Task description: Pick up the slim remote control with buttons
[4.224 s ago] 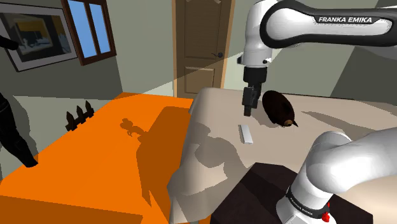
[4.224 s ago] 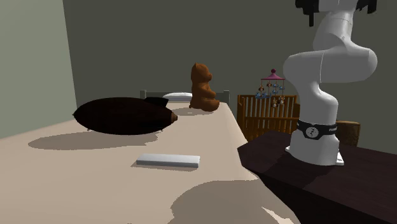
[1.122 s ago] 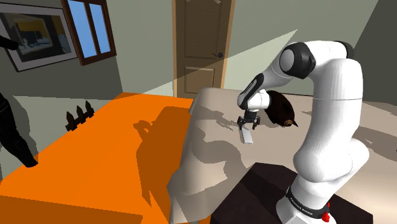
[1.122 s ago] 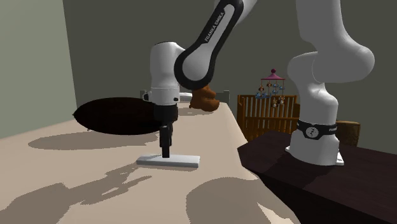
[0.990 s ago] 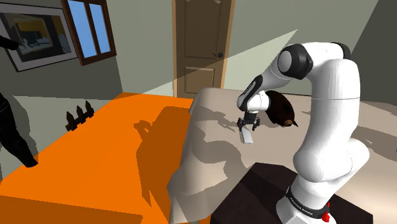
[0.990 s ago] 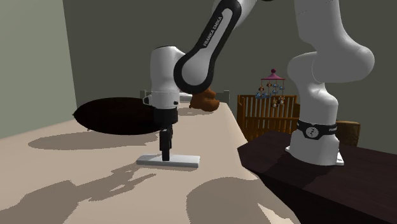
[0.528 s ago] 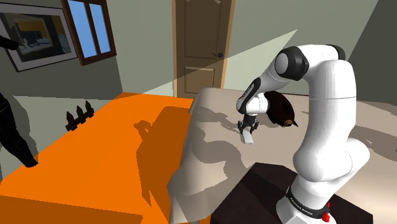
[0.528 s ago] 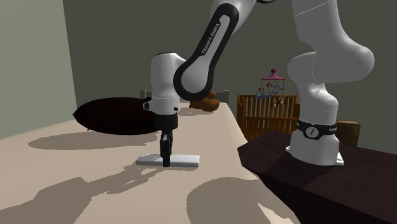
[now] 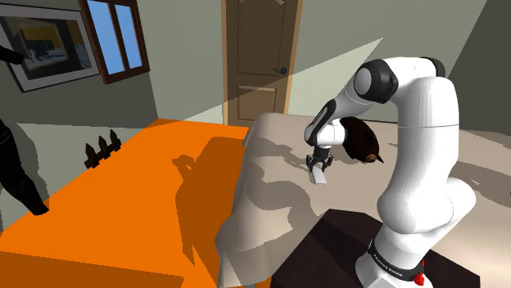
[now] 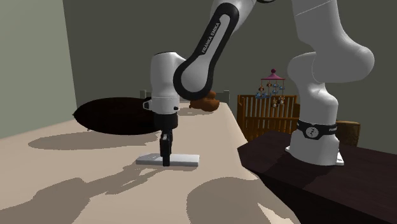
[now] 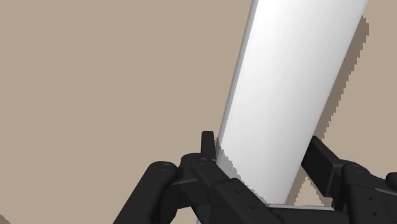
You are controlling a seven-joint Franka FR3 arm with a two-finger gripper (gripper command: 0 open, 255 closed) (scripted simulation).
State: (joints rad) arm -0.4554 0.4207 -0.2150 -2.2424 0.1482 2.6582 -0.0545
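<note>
The black fingers (image 11: 210,162) bear against the two long edges of the remote control (image 11: 286,83) and pinch it between them. The remote control is a plain white slim slab; no buttons can be made out on it.

The gripper (image 10: 166,156) points straight down, with its tips at the level of the remote control (image 10: 184,160). The remote control lies flat on the beige bed (image 10: 76,184), near the edge that faces the stand (image 10: 318,188). The gripper (image 9: 319,161) stands over the middle of the remote control (image 9: 321,174).

The white arm (image 9: 418,147) rises from the stand, bends at the top and descends to the gripper.

A dark brown oval object (image 10: 114,116) lies on the bed farther from that edge, near the remote control but not touching it. A brown teddy bear (image 10: 207,100) sits at the far end of the bed, partly hidden by the arm.

A wooden crib (image 10: 261,114) with a hanging mobile (image 10: 273,86) stands beyond the bed. In the shoulder view, an orange floor (image 9: 123,204), a brown door (image 9: 258,57) and a blue window (image 9: 119,37) lie beyond the bed (image 9: 270,204).
</note>
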